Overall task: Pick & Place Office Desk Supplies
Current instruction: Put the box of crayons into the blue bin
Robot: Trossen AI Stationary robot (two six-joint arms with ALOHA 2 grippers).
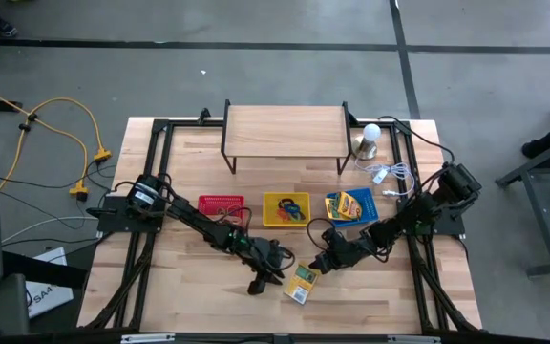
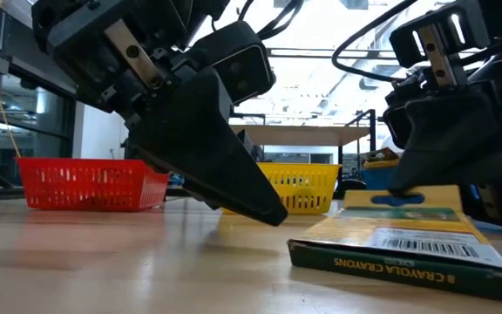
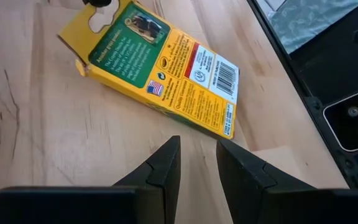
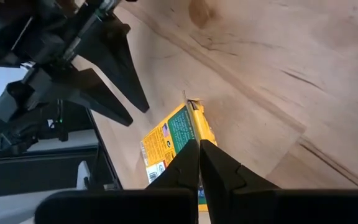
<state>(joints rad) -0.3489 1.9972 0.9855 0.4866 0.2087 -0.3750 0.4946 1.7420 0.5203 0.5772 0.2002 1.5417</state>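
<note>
Crayon box, yellow and green, lies flat on the wooden table toward its front edge, back face up, with the barcode end nearest the front. In the low view the side panel carries the crayon lettering, and the far end of the box sits slightly raised under the right arm's tool.

Right gripper is at the far end of the box. Its two fingers are pressed together with no gap between them, tips down on the end of the box; whether they pinch a flap or merely rest on it I cannot tell.

Left gripper sits just beside the box, on its left, low over the table. Its fingers stand partly apart with bare wood showing between them, and nothing is held. From the left wrist the box lies ahead of the tips, apart from them.

Behind the work area three small baskets stand in a row: a red basket, a yellow basket with coloured items inside, and a blue basket holding another crayon box. A raised wooden shelf stands at the back of the table, with a white bulb and a tangle of white wire to its right.
</note>
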